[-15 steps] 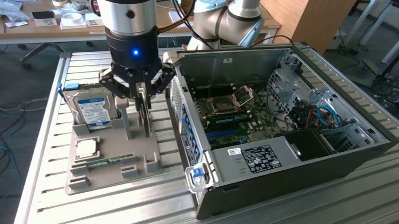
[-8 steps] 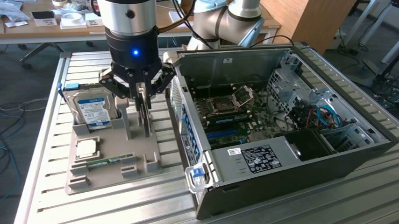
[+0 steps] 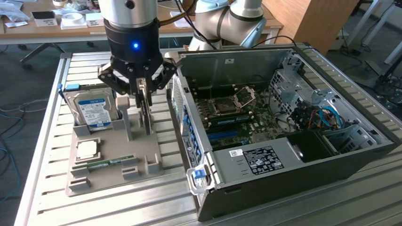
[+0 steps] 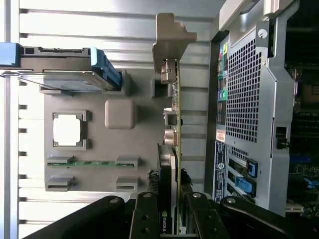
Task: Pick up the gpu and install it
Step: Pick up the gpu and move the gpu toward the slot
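The jaws are clamped on the gpu [image 4: 168,169], one finger against each face, at the end away from its pale bracket [image 4: 172,37]. The card hangs upright on edge above the grey holder [image 3: 107,176] on the worktop [image 3: 50,207], between the hard drive [image 3: 93,110] and the open computer case [image 3: 270,179]. A memory stick [image 3: 110,163] lies nearer the holder's front.

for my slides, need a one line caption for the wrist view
Gripper closed on the gpu held on edge above the grey tray, beside the open computer case
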`<state>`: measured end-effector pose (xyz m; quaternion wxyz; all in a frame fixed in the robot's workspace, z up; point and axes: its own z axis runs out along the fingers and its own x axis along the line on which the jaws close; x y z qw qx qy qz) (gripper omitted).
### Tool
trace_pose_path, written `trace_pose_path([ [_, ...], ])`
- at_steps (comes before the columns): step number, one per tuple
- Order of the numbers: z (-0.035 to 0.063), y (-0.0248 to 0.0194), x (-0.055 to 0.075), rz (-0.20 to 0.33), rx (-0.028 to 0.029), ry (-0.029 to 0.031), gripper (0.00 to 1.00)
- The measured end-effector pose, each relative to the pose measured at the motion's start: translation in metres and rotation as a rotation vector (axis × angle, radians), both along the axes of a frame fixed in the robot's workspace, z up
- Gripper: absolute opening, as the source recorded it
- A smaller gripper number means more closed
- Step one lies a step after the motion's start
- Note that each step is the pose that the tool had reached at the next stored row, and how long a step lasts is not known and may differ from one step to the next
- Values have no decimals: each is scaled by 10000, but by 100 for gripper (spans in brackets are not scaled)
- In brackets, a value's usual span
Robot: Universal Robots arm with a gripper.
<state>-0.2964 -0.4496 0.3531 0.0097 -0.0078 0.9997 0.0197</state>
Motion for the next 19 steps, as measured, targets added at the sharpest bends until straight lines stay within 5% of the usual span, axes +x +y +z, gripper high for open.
trace_pose_path([
  [19,487,0,2,-1,0,-1,27],
])
